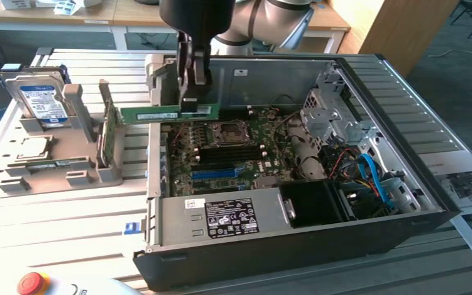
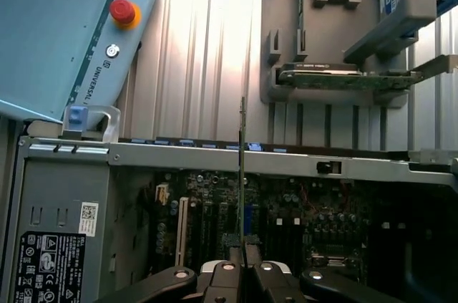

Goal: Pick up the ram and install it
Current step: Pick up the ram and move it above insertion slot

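My gripper (image 1: 193,106) is shut on the ram (image 1: 164,114), a long thin green stick with a pale label. I hold it level on its long edge, in the air above the open computer case (image 1: 416,184), over the far corner of the motherboard (image 1: 257,132) by the case wall on the exterior view's left. In the wrist view the ram (image 2: 242,174) is seen edge-on as a thin line rising from between my fingertips, with the gripper (image 2: 243,271) shut around it some way in from its end. The black memory slots (image 1: 219,157) lie below on the motherboard, nearer the exterior camera than the ram.
A grey holder (image 1: 96,175) at the exterior view's left carries a hard drive (image 1: 41,101), a processor (image 1: 31,147) and a wider green card (image 1: 106,132). The power supply (image 1: 219,218), cables (image 1: 367,175) and a drive cage (image 1: 330,114) sit in the case. A pendant with a red button (image 2: 123,11) lies nearby.
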